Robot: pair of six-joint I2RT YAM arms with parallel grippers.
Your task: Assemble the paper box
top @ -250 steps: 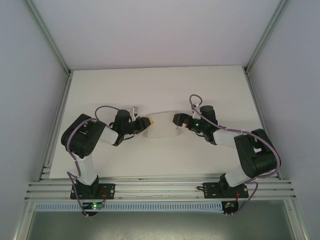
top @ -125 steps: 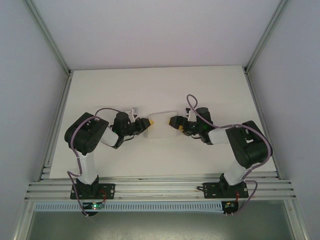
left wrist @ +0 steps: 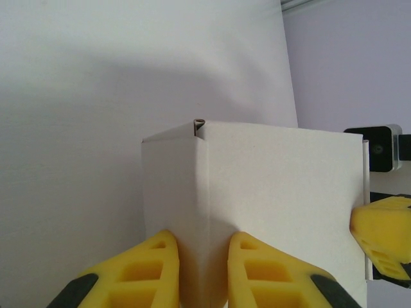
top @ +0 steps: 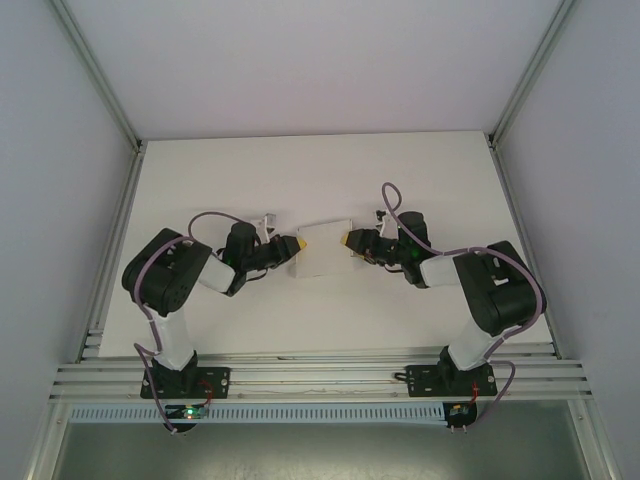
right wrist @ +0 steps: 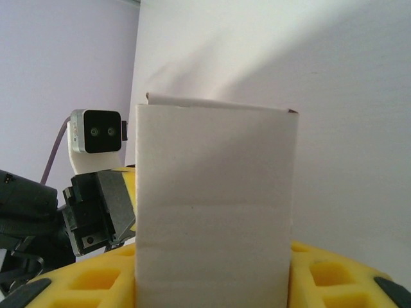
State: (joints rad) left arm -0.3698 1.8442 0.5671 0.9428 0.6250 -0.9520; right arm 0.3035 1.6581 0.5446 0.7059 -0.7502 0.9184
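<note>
1. the left gripper (left wrist: pixel 202 256) is pinched onto one upright corner crease of the paper box (left wrist: pixel 276 205), with a yellow finger (left wrist: pixel 151 269) pressed on each side of the fold.
2. the right gripper (right wrist: pixel 215 256) is clamped across the opposite end of the box, its yellow pads (right wrist: pixel 334 279) bearing against the two side faces.
3. in the left wrist view one of the right arm's yellow fingers touches the far edge of the box.
4. the box is plain white thin card, folded up into a small rectangular shape with sharp creases and flat, unmarked faces.
5. at the top of the corner facing the left wrist camera, a small dark gap shows where two panels meet and do not quite close.
6. from the right wrist, a thin lip of card peeks up behind the near panel's top edge.
7. the box sits near the middle of the white table (top: pixel 300 170), between the two grippers.
8. bare table top lies beyond it and to both sides; the side walls and metal frame rails (top: pixel 100 260) are well apart from it.
9. its long axis runs roughly across the table, from one gripper to the other.
</note>
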